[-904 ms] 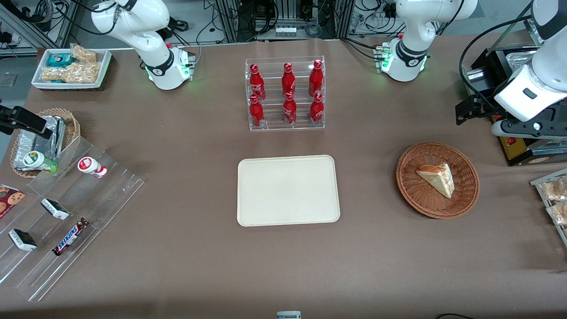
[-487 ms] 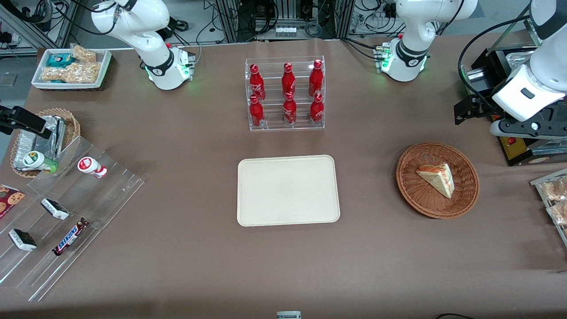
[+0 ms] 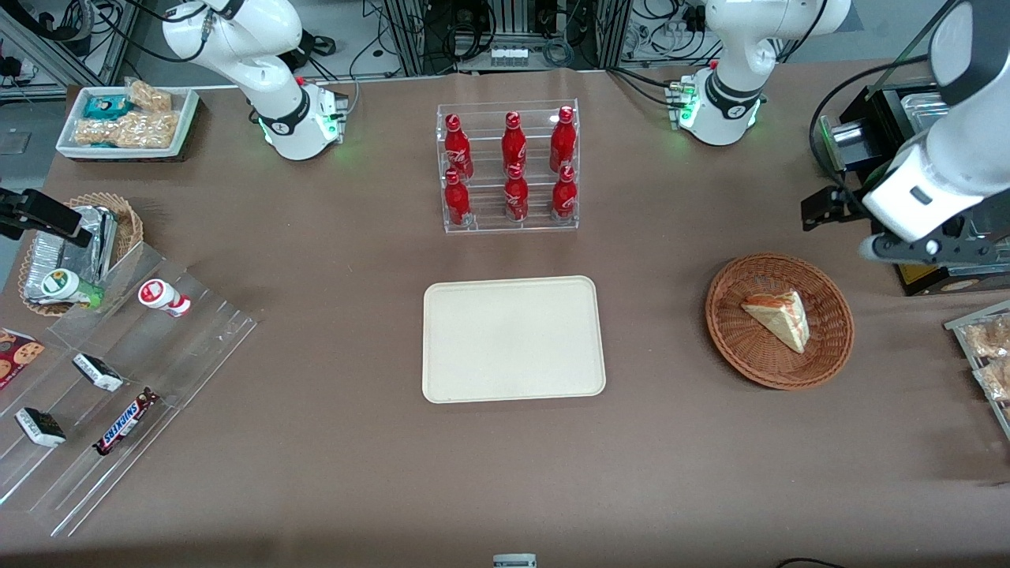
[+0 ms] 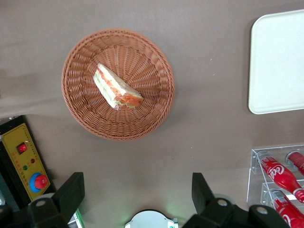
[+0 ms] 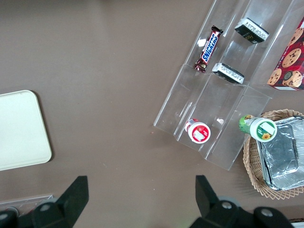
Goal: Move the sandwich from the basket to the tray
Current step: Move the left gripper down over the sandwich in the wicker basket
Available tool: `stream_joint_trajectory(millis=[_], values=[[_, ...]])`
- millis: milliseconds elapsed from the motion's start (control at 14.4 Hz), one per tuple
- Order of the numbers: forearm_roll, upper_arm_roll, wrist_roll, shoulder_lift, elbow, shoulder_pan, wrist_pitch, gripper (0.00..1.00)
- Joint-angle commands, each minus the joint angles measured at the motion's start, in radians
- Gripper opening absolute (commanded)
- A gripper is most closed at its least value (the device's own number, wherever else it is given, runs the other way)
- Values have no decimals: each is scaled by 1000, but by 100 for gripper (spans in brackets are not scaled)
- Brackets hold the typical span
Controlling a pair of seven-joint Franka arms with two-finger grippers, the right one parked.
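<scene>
Jaws spread wide, nothing between them; gripper [image 4: 137,194] hangs above bare table, short of the basket [image 4: 78,111], no contact. In the front view, gripper [image 3: 828,209] sits at upper right of frame, basket [image 3: 730,339] lower right. Sandwich [image 3: 779,316] lies flat inside basket, filling edge up in wrist view [image 4: 117,88]. Tray [image 3: 513,339] at frame center, well apart from basket, bottle rack [image 3: 509,167] above it.

Reddish-brown woven basket [image 3: 779,320], pale sandwich [image 3: 779,317] with orange-green layers, cream tray [image 3: 513,339], black end effector [image 4: 137,194]
</scene>
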Motion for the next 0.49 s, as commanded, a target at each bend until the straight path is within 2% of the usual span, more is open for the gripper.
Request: stream_joint_trajectory(millis=[0, 417], values=[[5, 4, -13, 80, 10, 18, 30, 100], [30, 21, -19, 68, -226, 54, 248, 100]])
